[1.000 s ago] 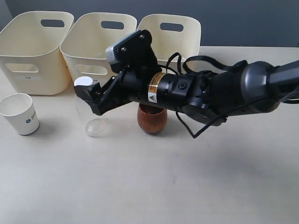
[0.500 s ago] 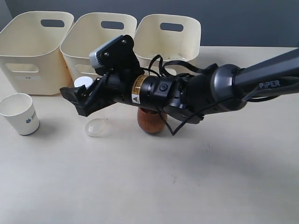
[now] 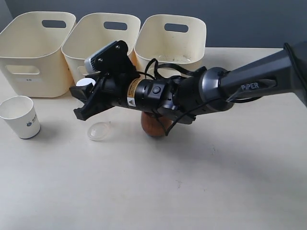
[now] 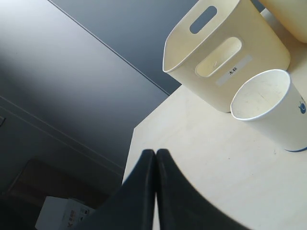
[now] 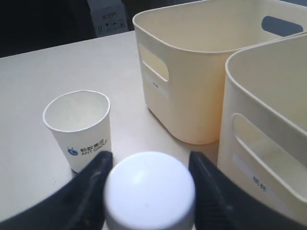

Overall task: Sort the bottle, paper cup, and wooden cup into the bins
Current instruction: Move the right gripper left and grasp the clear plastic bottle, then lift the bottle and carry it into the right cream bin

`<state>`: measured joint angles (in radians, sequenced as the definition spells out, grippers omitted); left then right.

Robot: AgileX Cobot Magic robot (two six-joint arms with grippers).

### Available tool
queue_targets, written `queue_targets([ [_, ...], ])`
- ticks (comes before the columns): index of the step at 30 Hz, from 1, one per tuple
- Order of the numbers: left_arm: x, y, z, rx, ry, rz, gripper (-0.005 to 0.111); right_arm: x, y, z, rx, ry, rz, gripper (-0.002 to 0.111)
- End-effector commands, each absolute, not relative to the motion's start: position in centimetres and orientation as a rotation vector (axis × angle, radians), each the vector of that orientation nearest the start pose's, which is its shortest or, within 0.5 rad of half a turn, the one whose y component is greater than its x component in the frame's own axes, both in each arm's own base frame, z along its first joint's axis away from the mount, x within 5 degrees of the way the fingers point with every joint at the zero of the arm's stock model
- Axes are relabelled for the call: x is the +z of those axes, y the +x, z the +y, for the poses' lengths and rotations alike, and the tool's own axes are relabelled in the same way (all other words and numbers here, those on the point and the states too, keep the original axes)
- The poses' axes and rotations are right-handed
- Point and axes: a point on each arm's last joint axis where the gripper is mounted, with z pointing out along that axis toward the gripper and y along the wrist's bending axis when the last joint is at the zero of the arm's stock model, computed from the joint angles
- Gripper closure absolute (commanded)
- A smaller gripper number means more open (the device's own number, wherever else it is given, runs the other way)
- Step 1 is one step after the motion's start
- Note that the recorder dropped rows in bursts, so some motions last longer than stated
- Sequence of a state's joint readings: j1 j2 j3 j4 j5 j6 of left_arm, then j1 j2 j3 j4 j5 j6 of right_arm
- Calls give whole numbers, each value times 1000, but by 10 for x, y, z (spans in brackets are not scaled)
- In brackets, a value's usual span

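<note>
Keep the half-spread right gripper (image 5: pixel 149 194) centred around the bottle (image 5: pixel 149 195) cap, then close squarely without tipping it.

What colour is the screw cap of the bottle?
White. The cap of the bottle shows best in the right wrist view.

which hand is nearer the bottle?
Right. The right hand straddles the bottle at its white cap; the left hand sits off by the paper cup.
</note>
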<state>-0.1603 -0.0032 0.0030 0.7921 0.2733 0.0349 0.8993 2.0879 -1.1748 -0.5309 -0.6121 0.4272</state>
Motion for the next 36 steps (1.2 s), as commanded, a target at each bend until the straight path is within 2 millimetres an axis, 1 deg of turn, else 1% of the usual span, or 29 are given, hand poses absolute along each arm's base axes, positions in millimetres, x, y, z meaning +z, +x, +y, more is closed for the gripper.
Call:
queue_targets([
  [1, 197, 56, 8, 637, 662, 1573, 107, 176, 252, 363, 893, -1064, 1568, 105],
  [3, 197, 56, 8, 637, 662, 1573, 107, 187, 251, 362, 893, -1070, 1537, 109],
  [4, 197, 56, 8, 637, 662, 1573, 107, 196, 250, 361, 894, -1061, 1523, 109],
  [7, 197, 56, 8, 637, 662, 1573, 107, 226, 247, 354, 875, -1037, 1488, 109],
  [11, 197, 56, 8, 637, 662, 1573, 107, 267, 241, 341, 828, -1006, 1454, 109],
  [16, 197, 56, 8, 637, 662, 1573, 107, 319, 238, 314, 649, -946, 1379, 109],
  [18, 197, 56, 8, 637, 662, 1573, 107, 336, 243, 300, 604, -866, 1358, 109],
  [20, 197, 56, 8, 637, 662, 1573, 107, 345, 254, 286, 584, -768, 1361, 109],
  [22, 197, 56, 8, 637, 662, 1573, 107, 348, 270, 271, 560, -674, 1372, 109],
  [23, 197, 56, 8, 637, 662, 1573, 107, 346, 279, 265, 547, -639, 1378, 109],
  [28, 197, 56, 8, 637, 662, 1573, 107, 323, 316, 247, 484, -544, 1394, 109],
  [31, 197, 56, 8, 637, 662, 1573, 107, 304, 334, 242, 459, -514, 1387, 109],
  [34, 197, 56, 8, 637, 662, 1573, 107, 279, 351, 240, 437, -493, 1394, 109],
  [36, 197, 56, 8, 637, 662, 1573, 107, 263, 362, 235, 422, -456, 1423, 109],
])
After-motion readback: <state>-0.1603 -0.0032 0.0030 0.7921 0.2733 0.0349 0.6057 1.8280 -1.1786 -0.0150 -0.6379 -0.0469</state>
